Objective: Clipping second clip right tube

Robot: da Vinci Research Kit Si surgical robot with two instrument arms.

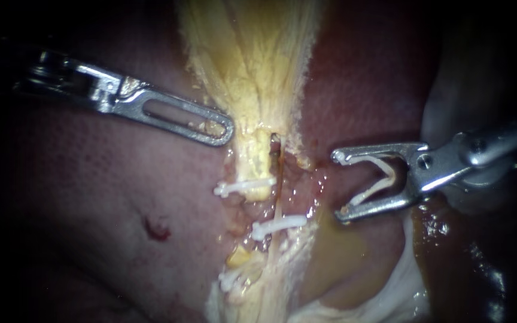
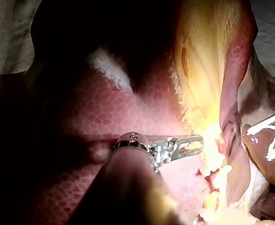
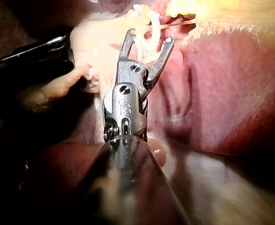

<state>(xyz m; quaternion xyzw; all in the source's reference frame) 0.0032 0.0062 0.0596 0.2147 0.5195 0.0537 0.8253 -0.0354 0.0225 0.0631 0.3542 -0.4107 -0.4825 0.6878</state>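
At centre, right tube [image 1: 279, 170]: a thin brown strand I see running down just beside the thicker yellow left tube [image 1: 258, 160], under the fanned yellow tissue [image 1: 249, 54].
Clips in place: the upper clip [image 1: 243, 187] crosses the left tube. The lower clip [image 1: 278, 225] lies across the right tube further down.
Right instrument [image 1: 340, 185]: my shaft comes in from the right. Its pincer is spread wide yet grasping the loaded clip [image 1: 380, 178], a white V with one leg along each side.
Clip to tube: the tips face the right tube but stay apart from it, level with the stretch above the lower clip.
Left instrument [image 1: 225, 128]: its pincer is clenched on the yellow tissue's edge, just above the upper clip.
Liver [image 1: 91, 197]: dark red on both sides of the tubes, with a small red mark [image 1: 157, 229] to their left.
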